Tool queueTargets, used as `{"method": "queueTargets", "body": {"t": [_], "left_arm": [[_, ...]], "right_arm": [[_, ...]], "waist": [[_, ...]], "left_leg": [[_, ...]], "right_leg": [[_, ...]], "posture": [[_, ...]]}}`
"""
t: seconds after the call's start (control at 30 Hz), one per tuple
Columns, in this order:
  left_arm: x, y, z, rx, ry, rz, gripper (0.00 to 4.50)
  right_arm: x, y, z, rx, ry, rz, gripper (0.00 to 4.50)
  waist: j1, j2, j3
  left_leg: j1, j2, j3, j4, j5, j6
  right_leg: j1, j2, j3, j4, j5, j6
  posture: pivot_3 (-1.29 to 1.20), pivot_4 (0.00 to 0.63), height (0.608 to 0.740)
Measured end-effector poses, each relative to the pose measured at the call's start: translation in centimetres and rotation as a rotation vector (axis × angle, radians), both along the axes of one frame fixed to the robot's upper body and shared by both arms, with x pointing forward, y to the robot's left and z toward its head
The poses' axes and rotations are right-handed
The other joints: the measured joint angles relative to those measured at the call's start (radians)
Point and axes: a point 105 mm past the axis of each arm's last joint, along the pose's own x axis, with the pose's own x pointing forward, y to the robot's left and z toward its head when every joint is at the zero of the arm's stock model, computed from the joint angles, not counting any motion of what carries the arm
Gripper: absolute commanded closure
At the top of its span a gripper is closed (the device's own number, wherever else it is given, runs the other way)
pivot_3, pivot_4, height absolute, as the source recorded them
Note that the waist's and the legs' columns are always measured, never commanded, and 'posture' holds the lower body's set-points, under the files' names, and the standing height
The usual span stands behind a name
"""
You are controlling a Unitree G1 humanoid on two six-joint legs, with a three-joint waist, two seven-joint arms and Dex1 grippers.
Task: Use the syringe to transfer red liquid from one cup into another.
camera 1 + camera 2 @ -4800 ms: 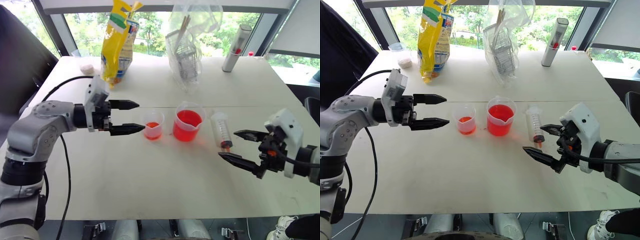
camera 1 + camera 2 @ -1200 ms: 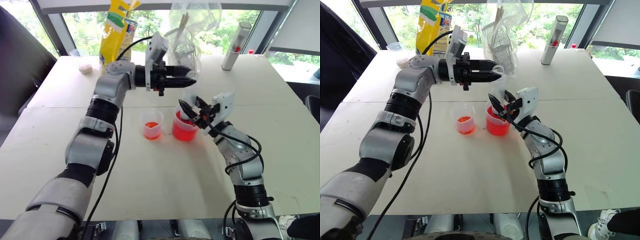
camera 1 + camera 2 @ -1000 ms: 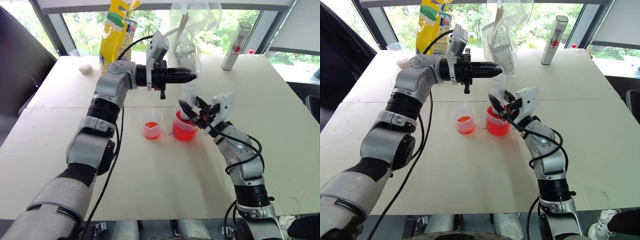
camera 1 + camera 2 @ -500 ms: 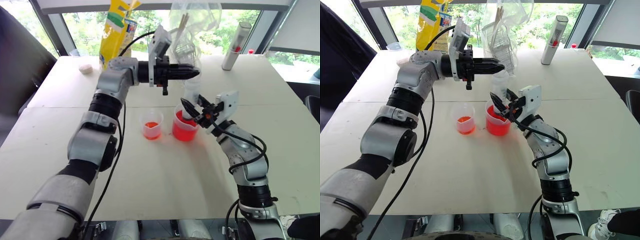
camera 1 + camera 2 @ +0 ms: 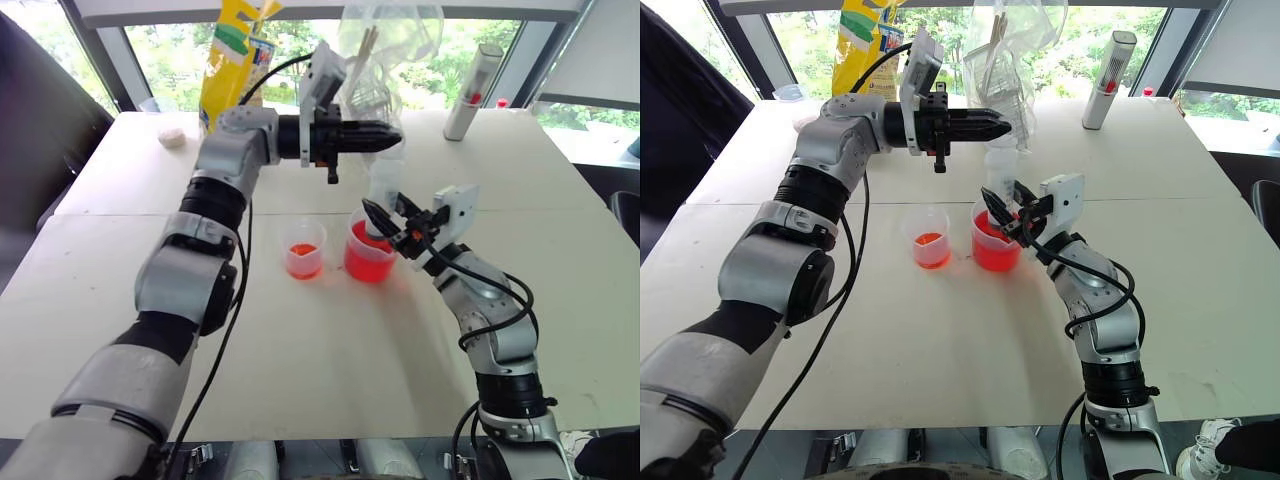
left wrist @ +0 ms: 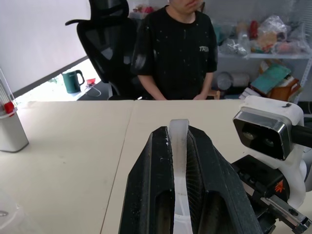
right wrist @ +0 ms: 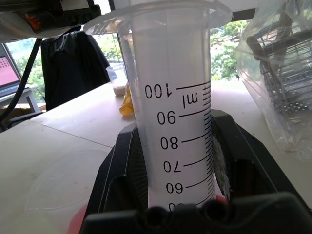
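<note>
The right end effector (image 5: 1005, 212) is clamping the syringe (image 5: 1002, 180) upright in the big cup (image 5: 994, 245); the left end effector (image 5: 992, 126) is pinching its plunger, which wants a straight, slow upward pull, tip submerged

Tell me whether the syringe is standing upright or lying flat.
Upright. The syringe stands with its tip down in the larger cup of red liquid; the right gripper clamps its barrel and the left gripper its plunger top.

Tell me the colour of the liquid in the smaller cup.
Bright red-orange, a shallow layer in the smaller cup; the left eye view shows it best.
</note>
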Motion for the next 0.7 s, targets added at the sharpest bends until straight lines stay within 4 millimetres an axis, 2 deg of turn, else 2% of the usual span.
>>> {"method": "queueTargets", "body": {"t": [0.6,0.7], "left_arm": [[0.31,0.30,0.30,-0.018,-0.016,0.014,4.46],[0.46,0.67,0.46,-0.021,-0.020,0.028,3.27]], "right_arm": [[0.13,0.01,-0.09,-0.002,0.005,0.000,3.12],[0.02,0.23,-0.16,-0.006,0.007,0.012,3.12]], "waist": [[0.000,0.000,0.000],[-0.002,0.000,0.000]], "left_leg": [[0.000,0.000,0.000,0.000,0.000,0.000],[0.000,0.000,0.000,0.000,0.000,0.000]], "right_leg": [[0.000,0.000,0.000,0.000,0.000,0.000],[0.000,0.000,0.000,0.000,0.000,0.000]], "posture": [[0.00,0.150,0.739],[0.00,0.150,0.739]]}}
